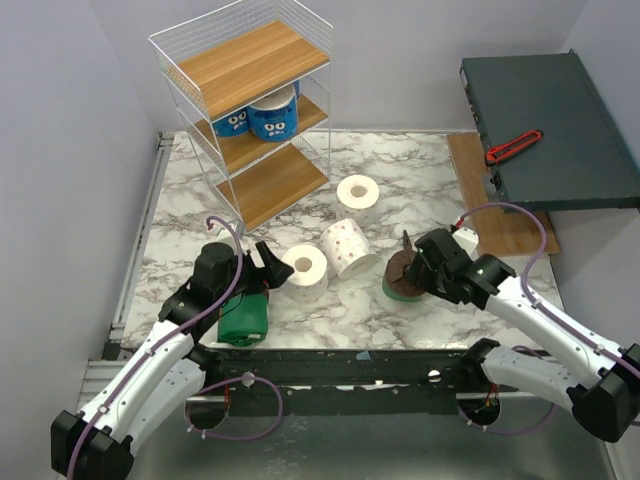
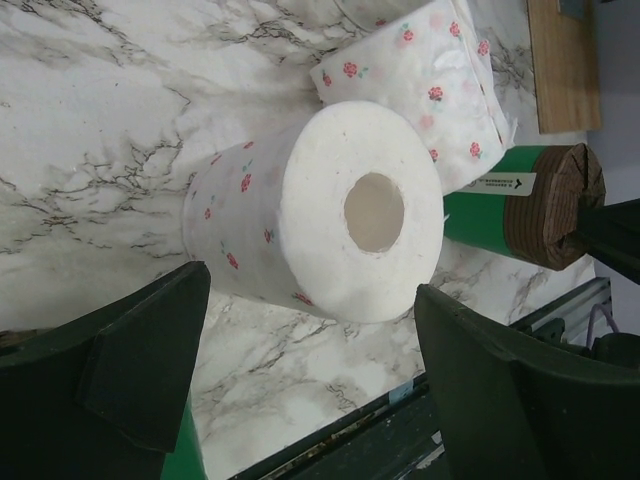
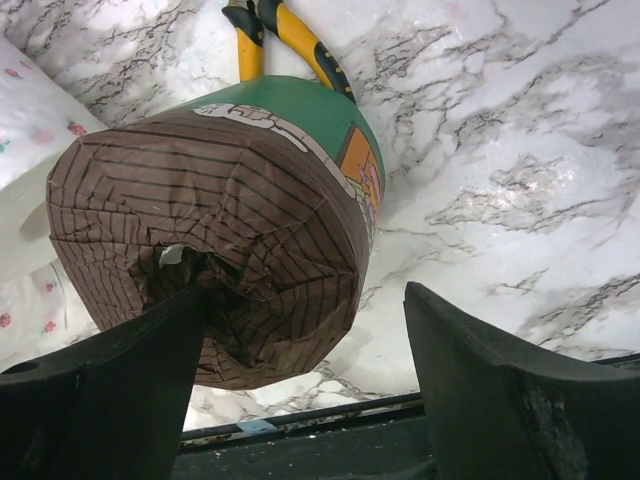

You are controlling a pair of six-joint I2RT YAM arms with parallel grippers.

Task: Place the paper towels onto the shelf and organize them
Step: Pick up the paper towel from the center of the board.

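The white wire shelf (image 1: pixel 250 55) stands at the far left of the marble counter (image 1: pixel 330 312), and two blue-wrapped paper towel rolls with cartoon eyes (image 1: pixel 272 115) sit side by side on its middle board; the top and bottom boards are bare. At the near left, a green-wrapped roll (image 1: pixel 243 320) lies partly under the left arm (image 1: pixel 165 345). The left jaws stand wide and hold nothing. Just ahead of them a white roll with red speckles (image 2: pixel 320 215) stands upright, its hollow core facing up. To its right lies a second speckled roll (image 1: pixel 347 246), on its side and close beside the first. A third (image 1: pixel 358 192) stands upright farther back, apart from the others. Right of centre a green roll with brown ends (image 3: pixel 215 230) stands upright on the counter. The right jaws are parted around its top end: one finger touches the crumpled brown paper at the core, the other stands clear of the roll's side. Yellow-handled pliers (image 3: pixel 290 35) lie just beyond that roll. At the far right a dark grey-green box (image 1: pixel 560 125) carries a red utility knife (image 1: pixel 513 147)
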